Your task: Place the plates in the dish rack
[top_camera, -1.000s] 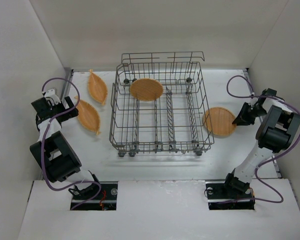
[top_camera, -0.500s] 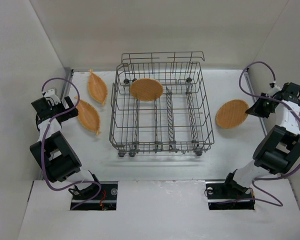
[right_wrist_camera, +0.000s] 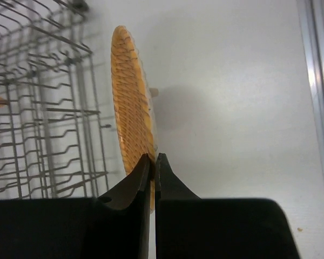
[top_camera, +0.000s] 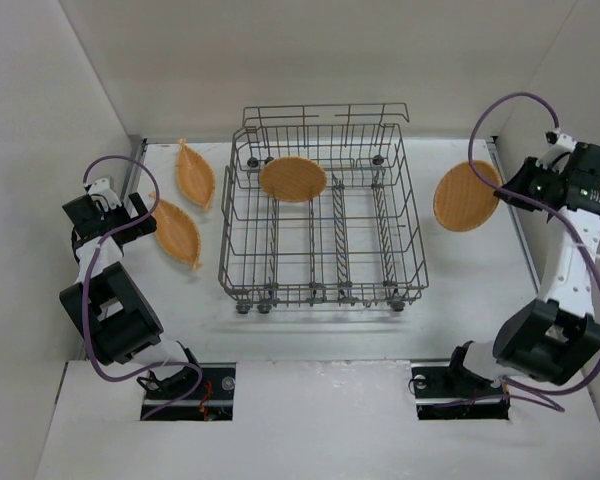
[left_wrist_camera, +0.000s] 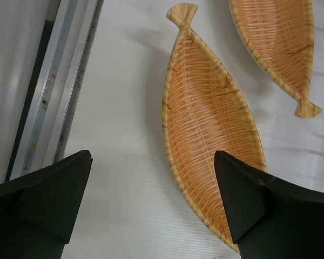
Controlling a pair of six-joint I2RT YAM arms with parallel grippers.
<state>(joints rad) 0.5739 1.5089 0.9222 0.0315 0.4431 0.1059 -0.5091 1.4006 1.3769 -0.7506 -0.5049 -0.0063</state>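
The grey wire dish rack (top_camera: pixel 320 215) stands mid-table with one round orange plate (top_camera: pixel 292 179) lying in its back left part. My right gripper (top_camera: pixel 502 195) is shut on the rim of a second round plate (top_camera: pixel 464 196), held raised and tilted just right of the rack; in the right wrist view this plate (right_wrist_camera: pixel 130 97) is edge-on between the fingers (right_wrist_camera: pixel 154 162), beside the rack (right_wrist_camera: pixel 38 113). Two leaf-shaped woven plates (top_camera: pixel 194 173) (top_camera: pixel 176 231) lie left of the rack. My left gripper (left_wrist_camera: pixel 151 183) is open above the table beside the near leaf plate (left_wrist_camera: pixel 205 124).
A metal rail (left_wrist_camera: pixel 59 86) runs along the table's left edge, and another (right_wrist_camera: pixel 318 91) along the right edge. White walls close in on the left, back and right. Purple cables loop above both arms.
My right arm has lifted the round plate off the table and swung it back and up, tilting it toward upright. The left arm has not moved.
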